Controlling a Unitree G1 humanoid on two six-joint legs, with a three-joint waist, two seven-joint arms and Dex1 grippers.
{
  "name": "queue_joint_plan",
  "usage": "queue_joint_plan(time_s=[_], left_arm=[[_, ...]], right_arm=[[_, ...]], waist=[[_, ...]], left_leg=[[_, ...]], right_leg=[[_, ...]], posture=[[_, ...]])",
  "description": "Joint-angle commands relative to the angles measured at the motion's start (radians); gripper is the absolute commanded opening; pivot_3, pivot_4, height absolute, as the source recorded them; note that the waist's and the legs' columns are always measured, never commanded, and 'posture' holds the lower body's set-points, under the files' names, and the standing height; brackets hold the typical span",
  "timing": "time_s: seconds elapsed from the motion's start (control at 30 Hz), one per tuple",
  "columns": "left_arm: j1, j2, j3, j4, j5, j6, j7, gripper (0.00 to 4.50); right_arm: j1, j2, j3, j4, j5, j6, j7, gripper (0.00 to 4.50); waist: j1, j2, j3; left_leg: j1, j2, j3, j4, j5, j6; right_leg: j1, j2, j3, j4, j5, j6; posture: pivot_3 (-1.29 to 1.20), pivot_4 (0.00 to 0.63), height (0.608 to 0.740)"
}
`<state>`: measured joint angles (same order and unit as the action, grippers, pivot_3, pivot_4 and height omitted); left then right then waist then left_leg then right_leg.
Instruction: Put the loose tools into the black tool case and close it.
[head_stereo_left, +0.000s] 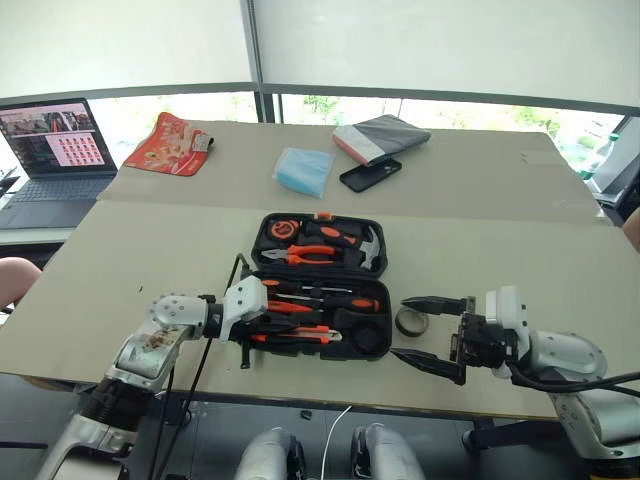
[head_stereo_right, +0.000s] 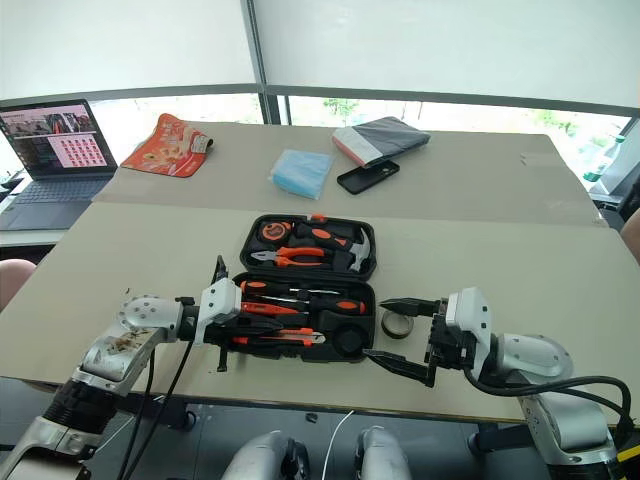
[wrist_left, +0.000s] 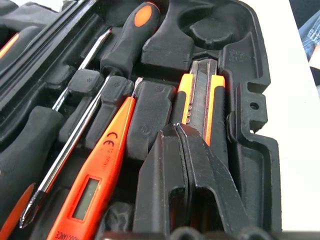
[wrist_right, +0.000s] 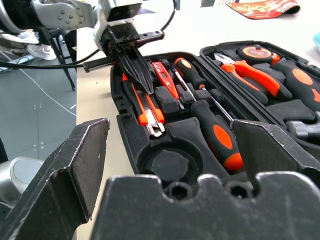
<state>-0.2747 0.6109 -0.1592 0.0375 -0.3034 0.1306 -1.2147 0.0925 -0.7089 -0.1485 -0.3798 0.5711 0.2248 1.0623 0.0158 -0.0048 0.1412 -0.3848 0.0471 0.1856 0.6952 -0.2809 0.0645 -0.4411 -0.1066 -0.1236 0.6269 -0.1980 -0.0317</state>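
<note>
One loose item left by the look of it: the small dark tape roll (head_stereo_left: 411, 321) sits on the table (head_stereo_left: 560, 270) just beside the black tool case (head_stereo_left: 318, 288), on its right side. The case lies open, and in its near half you've got the screwdrivers (wrist_right: 214, 124), the orange tester screwdriver (wrist_left: 95, 180) and the utility knife (wrist_left: 200, 102) lying in their moulded slots. A round recess (wrist_right: 167, 162) at the case's near right corner stands empty, and I'd judge that's the roll's home.

Your left gripper (wrist_right: 137, 67) has its fingers pressed together, holding nothing, tips over the knife's end at the case's left side. Your right gripper (head_stereo_left: 432, 331) is spread wide and empty, just right of the case, with the roll between and slightly beyond its fingers.

Bring the right gripper's fingers down either side of the roll, squeeze across its rim, then lift clear of the case wall before you swing over that recess.
</note>
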Motion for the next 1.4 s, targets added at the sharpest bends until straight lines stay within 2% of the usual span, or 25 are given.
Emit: queue_joint_plan(time_s=[0.03, 0.23, 0.37, 0.43, 0.53, 0.73, 0.8, 0.93, 1.17, 1.27, 1.4], left_arm=[[0.009, -0.013, 0.134, -0.015, -0.122, -0.065, -0.026, 0.78], [0.099, 0.083, 0.302, -0.015, -0.235, -0.125, -0.159, 2.79], [0.168, 0.157, 0.369, 0.040, -0.256, -0.115, -0.227, 4.38], [0.189, 0.166, 0.380, 0.052, -0.270, -0.109, -0.251, 4.47], [0.189, 0.141, 0.378, 0.008, -0.311, -0.075, -0.248, 4.47], [0.130, 0.062, 0.309, -0.126, -0.346, -0.034, -0.209, 4.47], [0.120, 0.050, 0.272, -0.157, -0.354, 0.002, -0.212, 4.47], [0.104, 0.023, 0.234, -0.159, -0.333, -0.012, -0.223, 4.47], [0.093, -0.002, 0.221, -0.133, -0.309, -0.060, -0.225, 4.47], [0.086, 0.000, 0.224, -0.117, -0.306, -0.065, -0.228, 4.50], [0.083, -0.001, 0.223, -0.114, -0.307, -0.065, -0.230, 4.50]], right_arm=[[0.083, -0.028, -0.122, 0.010, -0.017, -0.039, -0.009, 4.50], [0.254, -0.019, -0.264, 0.144, -0.089, -0.216, 0.042, 4.50], [0.325, -0.037, -0.276, 0.245, -0.198, -0.398, 0.085, 4.50], [0.324, -0.040, -0.269, 0.251, -0.211, -0.422, 0.084, 4.50], [0.285, -0.069, -0.238, 0.188, -0.202, -0.371, 0.080, 4.50], [0.097, -0.184, -0.099, 0.017, -0.141, -0.077, 0.059, 4.50], [0.014, -0.241, -0.002, -0.005, -0.191, 0.000, 0.080, 4.50], [-0.130, -0.284, 0.133, 0.014, -0.266, 0.086, 0.080, 4.50], [-0.319, -0.253, 0.317, 0.101, -0.423, 0.097, 0.067, 4.50], [-0.356, -0.238, 0.356, 0.122, -0.453, 0.108, 0.069, 3.81], [-0.365, -0.234, 0.374, 0.130, -0.469, 0.094, 0.082, 2.44]], waist=[[0.000, -0.003, 0.002], [-0.005, -0.006, 0.004], [-0.004, -0.006, 0.004], [-0.005, -0.006, 0.004], [-0.005, -0.005, 0.005], [-0.005, -0.006, 0.005], [-0.004, -0.006, 0.005], [-0.003, -0.006, 0.005], [-0.004, -0.008, 0.006], [-0.003, -0.008, 0.006], [-0.003, -0.008, 0.006]], left_leg=[[-0.001, 0.000, 0.000, 0.000, 0.000, 0.000], [-0.006, 0.000, -0.001, 0.000, 0.007, 0.003], [-0.006, 0.000, -0.001, 0.000, 0.001, 0.001], [-0.006, 0.000, -0.001, 0.000, 0.000, -0.001], [-0.006, 0.000, -0.001, 0.000, 0.000, -0.002], [-0.009, 0.000, -0.001, 0.000, 0.001, -0.002], [-0.009, 0.000, -0.001, 0.000, 0.002, -0.003], [-0.014, 0.000, -0.001, 0.000, 0.009, 0.000], [-0.016, -0.001, -0.001, 0.003, 0.009, 0.001], [-0.016, -0.001, -0.001, 0.003, 0.009, 0.000], [-0.017, -0.001, -0.001, 0.003, 0.009, 0.000]], right_leg=[[-0.001, 0.000, 0.000, 0.000, 0.000, 0.000], [-0.006, 0.001, -0.001, 0.000, 0.000, 0.001], [-0.007, 0.001, -0.001, 0.000, -0.001, 0.000], [-0.009, 0.001, -0.001, 0.000, -0.004, -0.005], [-0.012, 0.000, 0.000, 0.000, -0.004, -0.005], [-0.011, 0.000, 0.001, 0.001, -0.002, -0.002], [-0.011, 0.001, 0.000, 0.002, 0.000, 0.001], [-0.016, 0.003, -0.001, 0.002, 0.000, 0.000], [-0.016, 0.001, -0.001, 0.001, 0.000, 0.000], [-0.016, 0.001, -0.001, 0.001, 0.000, 0.001], [-0.016, 0.001, -0.002, 0.001, 0.000, 0.001]], posture=[[0.00, 0.150, 0.740], [0.00, 0.150, 0.740], [0.00, 0.150, 0.740], [0.00, 0.150, 0.740], [0.00, 0.150, 0.740], [0.00, 0.150, 0.740], [0.00, 0.150, 0.740], [0.00, 0.150, 0.740], [0.00, 0.150, 0.740], [0.00, 0.150, 0.740], [0.00, 0.150, 0.740]])
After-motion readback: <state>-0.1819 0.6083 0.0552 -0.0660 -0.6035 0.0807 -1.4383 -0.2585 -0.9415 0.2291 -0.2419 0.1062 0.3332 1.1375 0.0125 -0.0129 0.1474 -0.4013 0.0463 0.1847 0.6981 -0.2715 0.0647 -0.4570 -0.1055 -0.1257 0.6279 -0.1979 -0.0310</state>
